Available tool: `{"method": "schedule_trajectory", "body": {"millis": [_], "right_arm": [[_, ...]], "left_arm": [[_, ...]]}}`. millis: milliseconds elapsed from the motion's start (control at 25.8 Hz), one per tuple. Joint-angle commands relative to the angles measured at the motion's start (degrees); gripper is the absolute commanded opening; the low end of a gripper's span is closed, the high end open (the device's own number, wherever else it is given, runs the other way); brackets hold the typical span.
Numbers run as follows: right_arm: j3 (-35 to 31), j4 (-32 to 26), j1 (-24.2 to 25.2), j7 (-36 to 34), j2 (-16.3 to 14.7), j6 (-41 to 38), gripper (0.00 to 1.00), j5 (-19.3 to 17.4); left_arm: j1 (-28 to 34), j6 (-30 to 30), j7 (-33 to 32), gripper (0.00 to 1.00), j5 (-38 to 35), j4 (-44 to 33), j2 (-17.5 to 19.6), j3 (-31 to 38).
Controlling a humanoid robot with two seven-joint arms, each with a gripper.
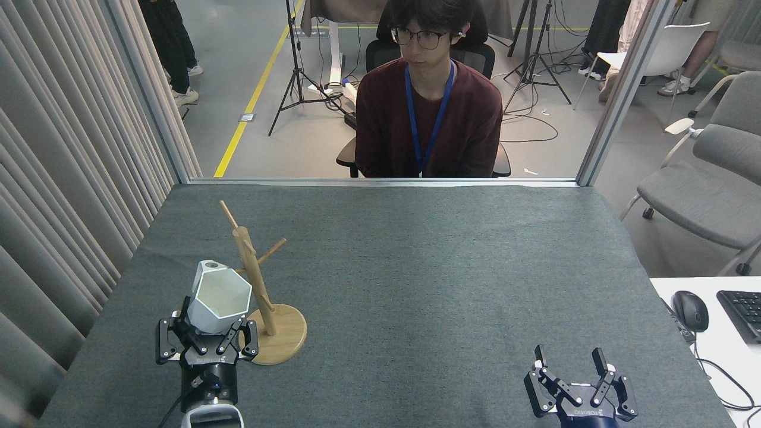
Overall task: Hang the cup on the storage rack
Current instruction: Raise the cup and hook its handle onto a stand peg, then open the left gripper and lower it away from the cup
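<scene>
A grey felt worktop [416, 285] fills the booth, curtains at 9 o'clock and a seated person [428, 101] behind the far edge at 12. The rack [261, 291] stands at 8 o'clock on the cloth. The left pincer [207, 340] is clamped on the cup [219, 297] by its base, mouth tipped toward me and handle at the top — likely so the loop can meet a peg. The cup sits just left of the post, overlapping it. The right pincer [574, 368] idles at 5 o'clock, fingers apart, empty.
</scene>
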Motion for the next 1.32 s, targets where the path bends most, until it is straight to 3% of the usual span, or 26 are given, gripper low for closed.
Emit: {"method": "schedule_trajectory", "body": {"millis": [0,77,155,581,1123,1277], "right_arm": [[-0.01,0.7,-0.19,-0.08,0.34,-0.18,0.99,-0.01],[-0.01,0.79,-0.28,-0.08,0.43,-0.18,0.99,-0.01],[-0.01,0.87,-0.28,-0.08,0.43,-0.18,0.99,-0.01],[-0.01,0.96,-0.37,-0.17,0.34,-0.27,0.99,-0.98],[0.08,1.05,-0.45,-0.17,0.43,-0.36,0.99,-0.98],[0.08,0.96,-0.54,-0.17,0.43,-0.36,0.99,-0.98]], "left_arm": [[-0.3,0.16,0.57,0.63,-1.47,0.45,0.0,-0.06],[-0.3,0.16,1.8,0.76,-1.82,0.72,0.0,-0.06],[-0.3,0.25,3.29,0.99,-1.82,0.72,0.0,-0.06],[0.49,1.22,5.75,0.99,-1.82,-0.34,0.27,-2.78],[6.91,1.57,6.28,0.99,-1.11,-4.29,1.06,-4.1],[9.89,0.69,6.28,0.99,2.14,-6.31,1.5,-4.1]]}}
